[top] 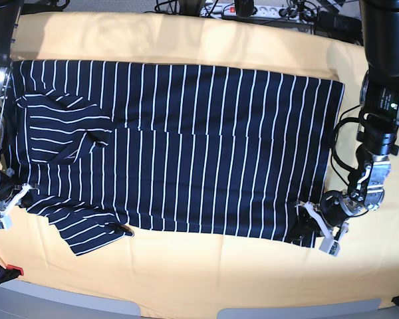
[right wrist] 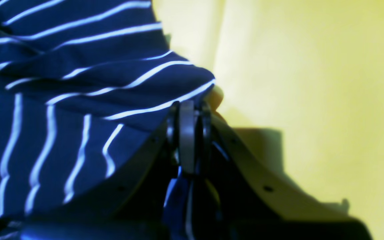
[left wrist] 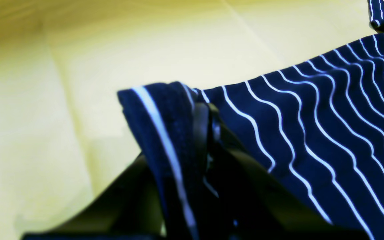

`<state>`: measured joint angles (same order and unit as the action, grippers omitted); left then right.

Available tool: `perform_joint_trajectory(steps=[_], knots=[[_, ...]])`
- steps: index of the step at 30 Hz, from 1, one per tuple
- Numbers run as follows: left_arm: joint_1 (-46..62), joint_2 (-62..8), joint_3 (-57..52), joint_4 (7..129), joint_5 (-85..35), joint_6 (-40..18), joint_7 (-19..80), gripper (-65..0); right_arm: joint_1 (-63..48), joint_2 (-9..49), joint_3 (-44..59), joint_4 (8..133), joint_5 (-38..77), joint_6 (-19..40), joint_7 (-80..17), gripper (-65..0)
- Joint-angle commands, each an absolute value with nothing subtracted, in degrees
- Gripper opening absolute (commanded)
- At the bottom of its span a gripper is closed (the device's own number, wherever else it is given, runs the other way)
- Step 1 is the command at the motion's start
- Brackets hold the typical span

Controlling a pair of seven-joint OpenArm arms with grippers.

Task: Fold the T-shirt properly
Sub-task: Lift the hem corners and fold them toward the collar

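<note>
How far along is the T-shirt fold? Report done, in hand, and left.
Done: the T-shirt lies spread on the yellow cloth, with what looks like one lengthwise fold already laid across the middle.
In hand: the left claw is shut on the near hem corner, and the right claw is shut on the sleeve-end edge.
Left: the near sleeve sticks out; the crosswise folds remain.

Both arms (top: 386, 100) black, cylindrical segments; small green light on each, near table (top: 186, 279) sides. Black cable loops beside left wrist. Left gripper (top: 317, 230) dark fingers; right gripper (top: 6, 203) likewise. Wrist views: dark curved finger frames, small holes, possibly screws.
</note>
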<state>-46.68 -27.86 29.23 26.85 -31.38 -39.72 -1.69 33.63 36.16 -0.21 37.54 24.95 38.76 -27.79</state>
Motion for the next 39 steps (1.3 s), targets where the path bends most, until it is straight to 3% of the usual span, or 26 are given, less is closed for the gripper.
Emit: perform_joint_trajectory(steps=[1, 8, 19, 26, 39], knots=[[-48.9, -29.6, 28.8, 28.1, -32.4, -40.0, -3.4, -65.0, 34.9, 38.3, 0.1, 39.5, 27.9, 40.0, -27.8, -65.0], [-46.8, -32.7, 27.8, 33.8, -35.0, -40.0, -2.3, -65.0, 31.2, 41.3, 0.1, 45.0, 35.2, 40.0, -31.4, -65.0], [-32.3, -37.3, 22.6, 53.9, -35.0, -40.0, -1.2, -65.0, 22.3, 46.2, 0.1, 57.7, 40.8, 40.0, -35.1, -65.0], [-25.5, -41.4, 18.6, 63.8, -35.0, -40.0, -1.1, -65.0, 19.5, 47.7, 0.1, 60.8, 45.6, 40.0, -42.3, -65.0], [-24.8, -46.7, 17.8, 66.4, -38.3, -40.0, 0.6, -65.0, 19.5, 51.0, 0.1, 61.0, 51.0, 40.0, -46.5, -65.0]])
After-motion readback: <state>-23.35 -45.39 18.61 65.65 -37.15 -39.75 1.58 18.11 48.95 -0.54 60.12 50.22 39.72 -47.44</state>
